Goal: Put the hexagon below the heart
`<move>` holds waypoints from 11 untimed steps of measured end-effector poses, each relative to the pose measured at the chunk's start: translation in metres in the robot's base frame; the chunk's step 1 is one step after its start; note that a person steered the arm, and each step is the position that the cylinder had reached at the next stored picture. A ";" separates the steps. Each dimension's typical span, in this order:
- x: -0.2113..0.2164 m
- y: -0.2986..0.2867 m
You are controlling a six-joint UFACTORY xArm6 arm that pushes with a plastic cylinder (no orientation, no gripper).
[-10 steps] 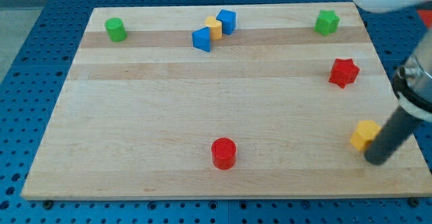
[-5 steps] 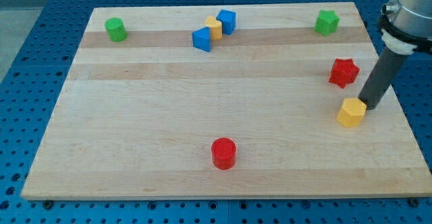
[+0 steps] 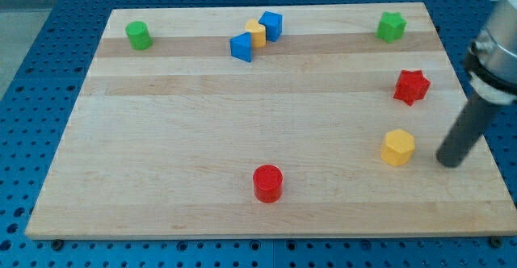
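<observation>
The yellow hexagon (image 3: pixel 397 148) lies on the wooden board (image 3: pixel 202 139) at the view's right, below the red star (image 3: pixel 411 86). The yellow heart (image 3: pixel 256 32) sits at the view's top centre, wedged between two blue blocks (image 3: pixel 271 26) (image 3: pixel 241 47). My tip (image 3: pixel 450 162) is to the right of the hexagon, a short gap away and not touching it.
A green block (image 3: pixel 139 35) sits at the top left and a green star-like block (image 3: pixel 391 27) at the top right. A red cylinder (image 3: pixel 267 182) stands at the bottom centre. The board's right edge is just right of my tip.
The yellow hexagon has slid left, first up and then a little down. My tip swung up beside the hexagon, then moved down and right, away from it.
</observation>
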State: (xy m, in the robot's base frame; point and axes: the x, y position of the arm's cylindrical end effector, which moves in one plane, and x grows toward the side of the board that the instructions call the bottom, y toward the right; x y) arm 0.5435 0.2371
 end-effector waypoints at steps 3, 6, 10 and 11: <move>-0.042 -0.092; -0.154 -0.149; -0.130 -0.069; -0.131 -0.078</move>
State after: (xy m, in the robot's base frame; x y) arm 0.4125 0.1588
